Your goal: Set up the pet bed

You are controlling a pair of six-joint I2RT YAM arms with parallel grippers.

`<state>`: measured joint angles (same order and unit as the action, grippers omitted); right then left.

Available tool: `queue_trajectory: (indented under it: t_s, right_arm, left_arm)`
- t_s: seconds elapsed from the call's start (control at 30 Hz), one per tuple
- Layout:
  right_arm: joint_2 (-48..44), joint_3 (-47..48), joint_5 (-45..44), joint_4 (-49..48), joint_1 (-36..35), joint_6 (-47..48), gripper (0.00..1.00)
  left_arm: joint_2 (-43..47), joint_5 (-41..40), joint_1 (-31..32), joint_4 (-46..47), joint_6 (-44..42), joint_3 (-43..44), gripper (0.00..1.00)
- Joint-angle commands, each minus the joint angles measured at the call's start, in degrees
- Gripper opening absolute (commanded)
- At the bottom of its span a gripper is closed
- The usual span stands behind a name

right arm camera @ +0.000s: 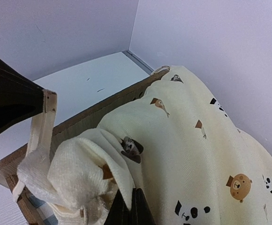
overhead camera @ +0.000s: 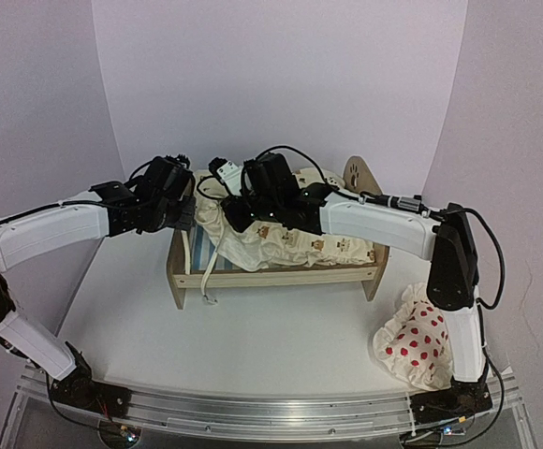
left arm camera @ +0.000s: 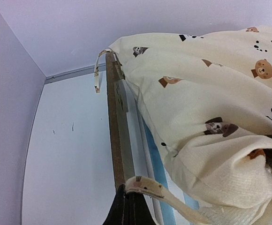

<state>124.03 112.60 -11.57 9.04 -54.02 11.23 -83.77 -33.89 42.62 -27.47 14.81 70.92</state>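
The pet bed (overhead camera: 281,277) stands near the middle of the table (overhead camera: 253,355), its long side facing the arms and the paw-print end board (overhead camera: 358,174) at the right. Its blue-and-white striped base (left arm camera: 155,161) shows only as a strip along the left end board (left arm camera: 116,136). The cream animal-print cushion (overhead camera: 300,245) lies over the rest of the frame, flat towards the right and bunched up at the left end. Both arms meet over that left end. The left gripper (overhead camera: 189,217) is closed on a cloth tie (left arm camera: 147,186) sewn to the cushion's corner, just beside the end board's top edge; the right wrist view shows the tie running taut from its fingertips down to the crumpled corner. The right gripper (overhead camera: 232,223) sits just beside it, its fingers (right arm camera: 129,206) pinched shut on a fold of the cushion's bunched fabric. A white pillow with red dots (overhead camera: 412,344) rests on the table well apart from the bed, against the right arm's base.
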Motion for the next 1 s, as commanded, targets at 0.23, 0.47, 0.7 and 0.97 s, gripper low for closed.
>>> queue_trajectory:
  t_s: [0.23,0.47,0.7,0.97]
  right_arm:
    - [0.9,1.3,0.8,-1.8,0.6,-2.2,0.00]
    - [1.3,1.1,0.9,-1.7,0.6,-2.3,0.00]
    - [2.0,1.1,1.5,-1.7,0.6,-2.9,0.00]
    - [2.6,0.9,1.7,-1.5,0.6,-3.5,0.00]
  left_arm:
    - [0.3,-2.5,-2.4,8.2,-1.6,-2.9,0.00]
    - [-1.7,-1.9,-3.3,10.5,-1.7,-4.5,0.00]
    - [-3.1,0.7,-3.8,9.8,-0.5,-5.0,0.00]
    - [-2.4,7.7,-3.8,3.4,5.1,-5.9,0.00]
